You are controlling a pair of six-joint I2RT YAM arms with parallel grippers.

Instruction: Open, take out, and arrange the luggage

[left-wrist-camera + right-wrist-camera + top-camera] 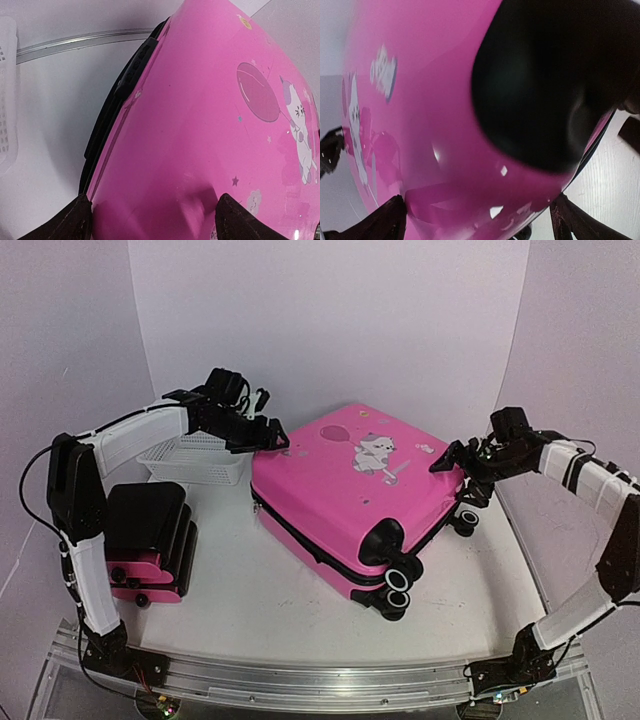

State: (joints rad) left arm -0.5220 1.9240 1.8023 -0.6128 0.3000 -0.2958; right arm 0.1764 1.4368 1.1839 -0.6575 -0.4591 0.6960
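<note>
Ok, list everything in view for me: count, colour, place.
luggage: one, glossy pink with black zipper trim, black wheels and a cartoon sticker on top; lying closed mid-table.
smaller case: one stack as far as I can tell, pink shell with black fabric; left side of the table, beside the left arm.
basket: one, white mesh; far left, behind the smaller case.
table: one, white; under everything.
rail: one, silver; along the near edge.
left gripper: one, black, open; at the luggage's far-left corner.
right gripper: one, black, open; at the luggage's right edge.
</note>
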